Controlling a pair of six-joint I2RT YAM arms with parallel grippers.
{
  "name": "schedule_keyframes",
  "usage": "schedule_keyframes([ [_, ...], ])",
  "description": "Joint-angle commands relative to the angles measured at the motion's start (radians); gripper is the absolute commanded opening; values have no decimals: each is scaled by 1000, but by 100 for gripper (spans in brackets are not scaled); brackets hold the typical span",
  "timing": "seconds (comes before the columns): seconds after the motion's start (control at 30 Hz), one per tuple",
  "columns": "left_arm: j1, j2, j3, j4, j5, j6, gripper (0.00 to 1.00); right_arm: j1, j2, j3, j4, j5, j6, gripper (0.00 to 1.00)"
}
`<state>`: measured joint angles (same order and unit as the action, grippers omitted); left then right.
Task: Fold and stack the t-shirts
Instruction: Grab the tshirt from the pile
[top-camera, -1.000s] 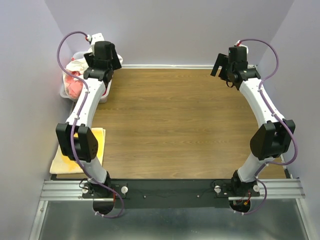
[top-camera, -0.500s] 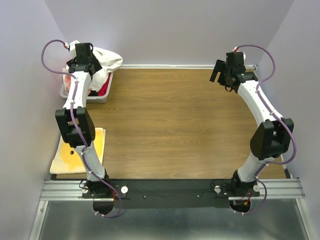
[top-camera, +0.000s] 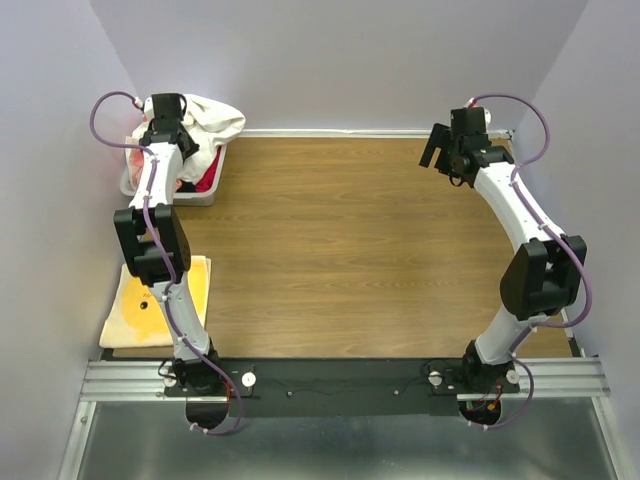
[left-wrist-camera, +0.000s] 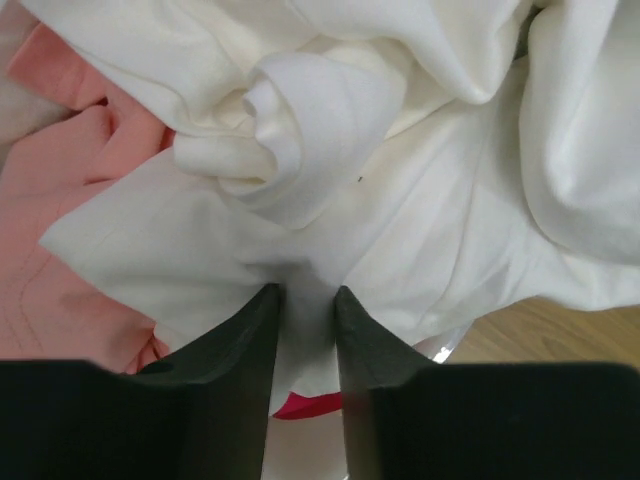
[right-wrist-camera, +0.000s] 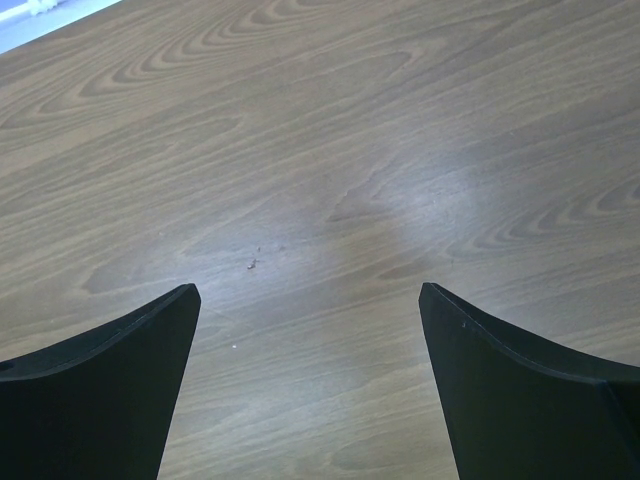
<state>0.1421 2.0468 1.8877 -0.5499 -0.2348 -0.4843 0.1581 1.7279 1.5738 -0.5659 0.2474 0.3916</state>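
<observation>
Over the basket (top-camera: 200, 197), the left jaws pinch, nearly closed, a thin fold of the white t-shirt (left-wrist-camera: 330, 130), bunched against the salmon t-shirt (left-wrist-camera: 60, 200). Well away from the basket, the right jaws gape empty. So shallow a pinch could slip, or drag both garments out.

The table (top-camera: 350, 250) is brown wood with wavy lines in it, and it fills the middle of the room. A pale purple back wall (top-camera: 340, 60) stands at 12 o'clock. A left wall (top-camera: 50, 200) at 9 o'clock and a right wall (top-camera: 610, 120) at 3 o'clock are the same color. A thin white strip (top-camera: 330, 132) runs where the table meets the back wall. At 6 o'clock a silver metal rail (top-camera: 120, 380) lies along the table's near edge. A grey metal sheet (top-camera: 350, 445) sits below it. A soft bright patch of light (right-wrist-camera: 435, 205) shines on the wood.
</observation>
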Motion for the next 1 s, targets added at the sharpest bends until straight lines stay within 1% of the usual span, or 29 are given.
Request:
schedule_keyframes([
  [0.0, 4, 12, 79, -28, 83, -11, 12, 6, 28, -3, 11, 27, 21, 100],
  [0.03, 4, 13, 94, -38, 91, -11, 0, 4, 38, -1, 11, 26, 20, 100],
  [0.13, 1, 6, 125, -67, 98, -13, 0, 4, 45, 15, 11, 24, 20, 100],
  [0.2, 2, -32, 119, -62, 114, -11, 0, 6, 53, 25, 11, 21, 20, 100],
  [0.3, 2, -111, 85, -24, 152, -2, 0, 4, 59, 46, 11, 21, 16, 100],
  [0.37, -1, -157, 59, 22, 204, 4, 0, 4, 62, 60, 11, 27, 18, 100],
  [0.5, -27, -276, 54, 96, 272, 29, 0, 4, 58, 92, 9, 50, 20, 100],
  [0.63, -76, -344, 103, 152, 307, 81, 0, 6, 56, 150, 9, 67, 4, 100],
  [0.77, -117, -387, 162, 195, 379, 107, 0, 6, 50, 206, 9, 96, -11, 100],
  [0.83, -139, -411, 165, 240, 402, 127, 0, 4, 48, 228, 9, 119, -16, 100],
  [0.87, -139, -419, 157, 261, 435, 137, 0, 4, 45, 236, 9, 125, -19, 100],
  [0.9, -203, -431, 153, 286, 448, 169, 0, 4, 44, 242, 11, 130, -22, 100],
  [0.97, -254, -438, 157, 341, 482, 206, 0, 4, 41, 258, 9, 147, -28, 100],
])
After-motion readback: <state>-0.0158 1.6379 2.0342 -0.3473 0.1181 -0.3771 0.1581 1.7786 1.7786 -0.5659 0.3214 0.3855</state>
